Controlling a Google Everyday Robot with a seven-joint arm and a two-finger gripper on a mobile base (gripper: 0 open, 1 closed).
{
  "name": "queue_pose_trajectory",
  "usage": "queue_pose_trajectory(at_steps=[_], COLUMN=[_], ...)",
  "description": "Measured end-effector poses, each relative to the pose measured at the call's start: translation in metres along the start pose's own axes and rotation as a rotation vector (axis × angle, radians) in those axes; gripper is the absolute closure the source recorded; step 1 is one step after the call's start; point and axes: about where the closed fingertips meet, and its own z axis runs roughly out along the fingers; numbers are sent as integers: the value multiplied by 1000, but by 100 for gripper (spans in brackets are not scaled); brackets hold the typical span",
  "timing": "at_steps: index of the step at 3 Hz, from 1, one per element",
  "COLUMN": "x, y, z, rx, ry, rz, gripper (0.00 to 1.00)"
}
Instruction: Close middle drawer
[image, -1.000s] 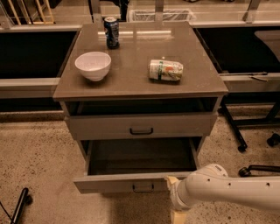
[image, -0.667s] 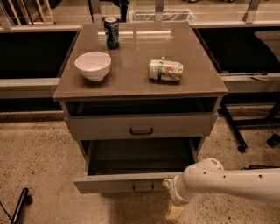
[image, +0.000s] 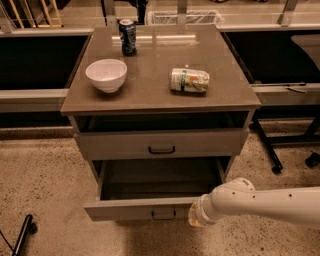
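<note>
The middle drawer (image: 142, 207) is grey with a flat front and a small dark bar handle (image: 163, 215). It stands pulled far out of the cabinet and its inside looks empty. Above it is the uppermost drawer (image: 160, 145), pushed in. The lowest drawer is hidden under the open one. My gripper (image: 196, 218) is at the end of the white arm (image: 265, 202) that comes in from the right. It is low, right against the open drawer's front, just right of the handle.
On the cabinet top (image: 155, 92) are a white bowl (image: 106, 74), a dark upright can (image: 128, 36) and a can lying on its side (image: 189, 80). A wheeled stand's legs (image: 270, 150) are to the right. A dark pole tip (image: 22, 235) lies on the floor at the lower left.
My arm has moved a little across and down, bringing the gripper against the front of the open drawer. The drawer itself has not visibly moved.
</note>
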Motion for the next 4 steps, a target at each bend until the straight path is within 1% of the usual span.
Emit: queue_pose_trajectory(at_steps=[1, 2, 3, 4], x=[3, -5, -5, -15], y=[-28, -40, -40, -42], z=[8, 15, 15, 20], rx=[73, 98, 98, 90], ry=[23, 9, 9, -23], rz=[-4, -30, -30, -65], gripper=[100, 0, 0, 0])
